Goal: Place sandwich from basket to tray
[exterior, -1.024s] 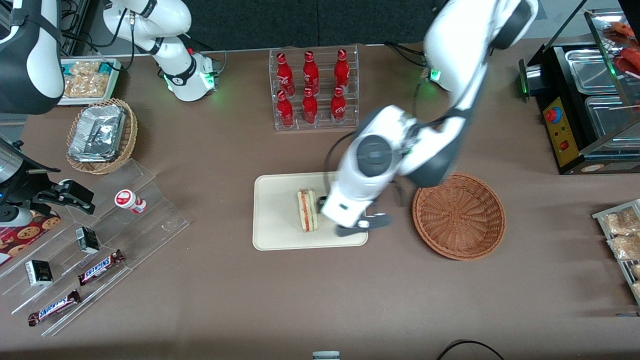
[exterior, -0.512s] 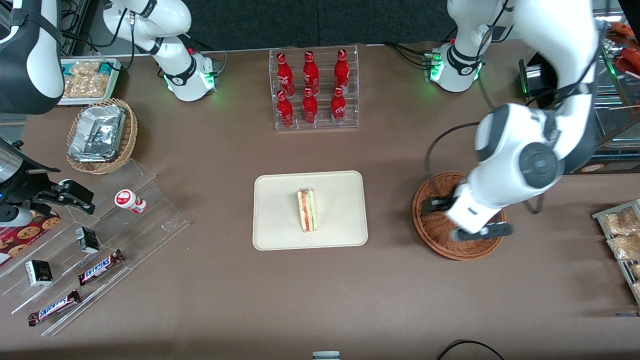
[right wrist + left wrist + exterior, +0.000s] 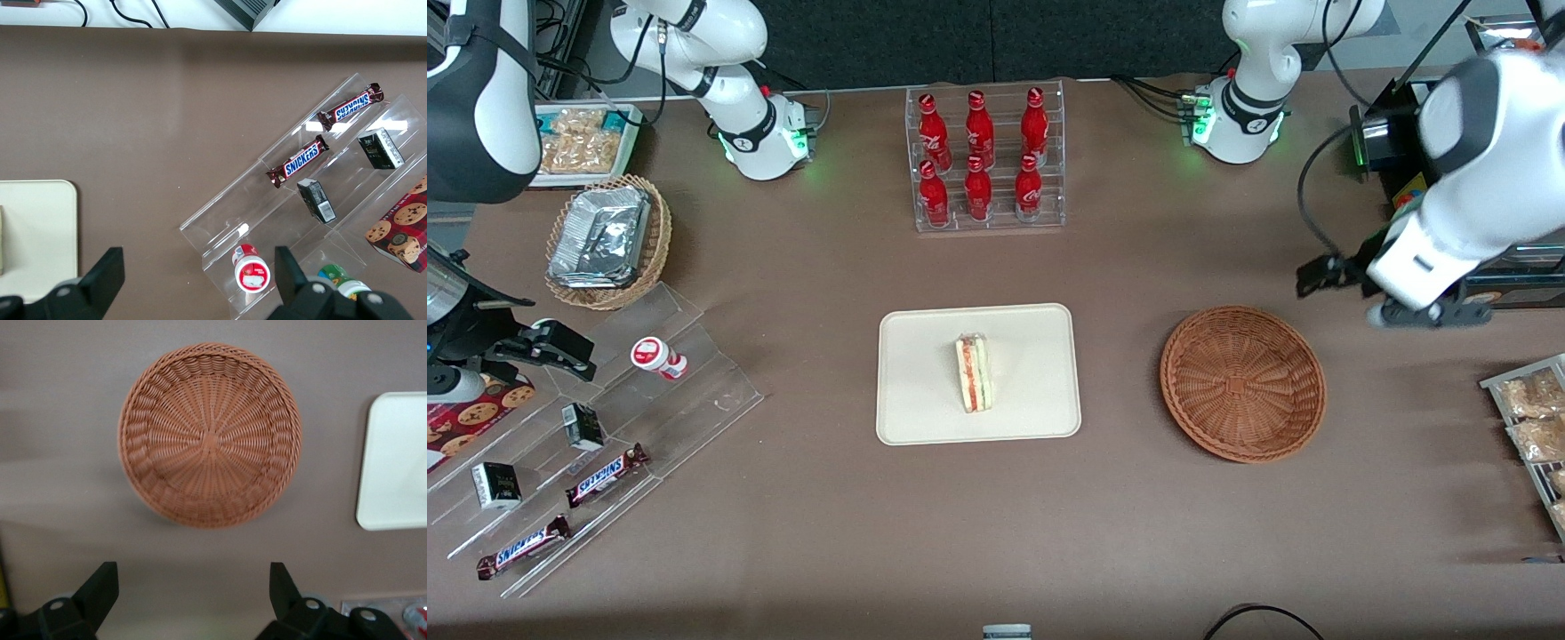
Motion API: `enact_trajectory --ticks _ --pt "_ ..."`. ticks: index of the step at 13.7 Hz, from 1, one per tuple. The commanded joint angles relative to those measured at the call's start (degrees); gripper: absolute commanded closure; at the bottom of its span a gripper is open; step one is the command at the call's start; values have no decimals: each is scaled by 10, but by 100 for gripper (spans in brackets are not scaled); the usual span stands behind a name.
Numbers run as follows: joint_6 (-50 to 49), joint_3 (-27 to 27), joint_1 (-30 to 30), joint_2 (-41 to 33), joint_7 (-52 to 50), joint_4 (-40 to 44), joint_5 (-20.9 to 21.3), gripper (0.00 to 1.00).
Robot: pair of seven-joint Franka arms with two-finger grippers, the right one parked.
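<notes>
The sandwich [image 3: 974, 372], a pale wedge with red, orange and green layers, lies on the cream tray [image 3: 925, 356] at mid-table. The reddish-brown wicker basket [image 3: 1200, 356] stands beside the tray, toward the working arm's end, with nothing in it. My left gripper [image 3: 1396, 293] hangs above the table, past the basket toward the working arm's end and slightly farther from the front camera. It is open and holds nothing. In the left wrist view the gripper [image 3: 190, 587] has both fingers wide apart over bare table, with the basket [image 3: 210, 437] and a tray [image 3: 397, 460] edge ahead.
A clear rack of red bottles [image 3: 983, 160] stands farther from the front camera than the tray. A black food warmer [image 3: 1467, 178] and bagged snacks [image 3: 1529, 409] sit close to the gripper. A stepped acrylic rack [image 3: 596, 418] and a foil-filled basket [image 3: 609, 240] lie toward the parked arm's end.
The left gripper left the tray beside the sandwich, passed over the basket and now hangs past it toward the working arm's end. The sandwich stayed on the tray.
</notes>
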Motion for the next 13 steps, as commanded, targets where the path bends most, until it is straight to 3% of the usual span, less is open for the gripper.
enact_trajectory --ticks 1,10,13 --pt "-69 2 3 -19 15 54 20 0" --pt "-163 1 2 22 12 210 36 0" --pt "-165 0 1 23 11 210 50 0"
